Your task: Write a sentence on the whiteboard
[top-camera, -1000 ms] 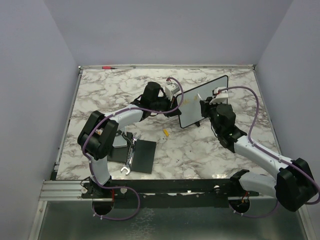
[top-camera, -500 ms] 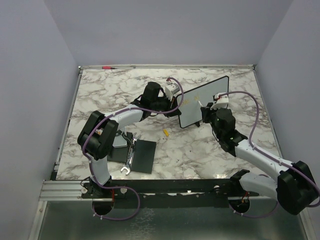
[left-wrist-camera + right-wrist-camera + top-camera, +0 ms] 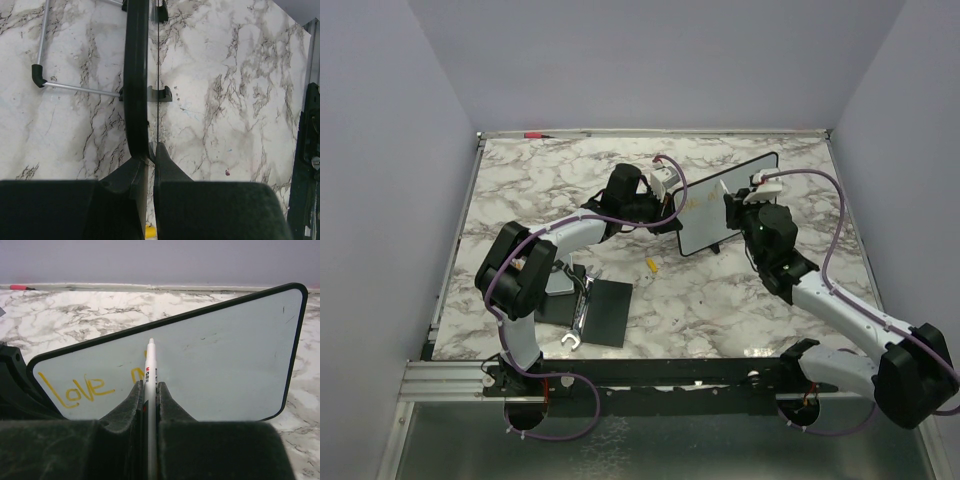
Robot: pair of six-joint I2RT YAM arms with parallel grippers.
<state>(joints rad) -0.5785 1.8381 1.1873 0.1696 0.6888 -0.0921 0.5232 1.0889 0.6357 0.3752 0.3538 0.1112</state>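
**A:** What differs from half a second ago?

**B:** In the top view the right gripper has moved toward 12 o'clock, back up onto the face of the whiteboard. It now sits just to the right of the lettering. The board itself has not shifted.

**A:** And the fingers?

**B:** Those of the right gripper are pinched on a white marker. Its tip lies over the white surface, just at 3 o'clock of the sentence, which so far reads "Love" plus the start of another yellow letter. I cannot tell whether the tip touches. The left gripper clamps the board's edge at 9 o'clock.

**A:** Where does the board stand?

**B:** Propped up at about 1 o'clock from the middle of the marble table.

**A:** The rest?

**B:** A black pad and a spanner lie at 7 o'clock. A small yellow piece lies near the centre and a red pen at the far edge, 11 o'clock. Plain pale lilac walls close in three sides.
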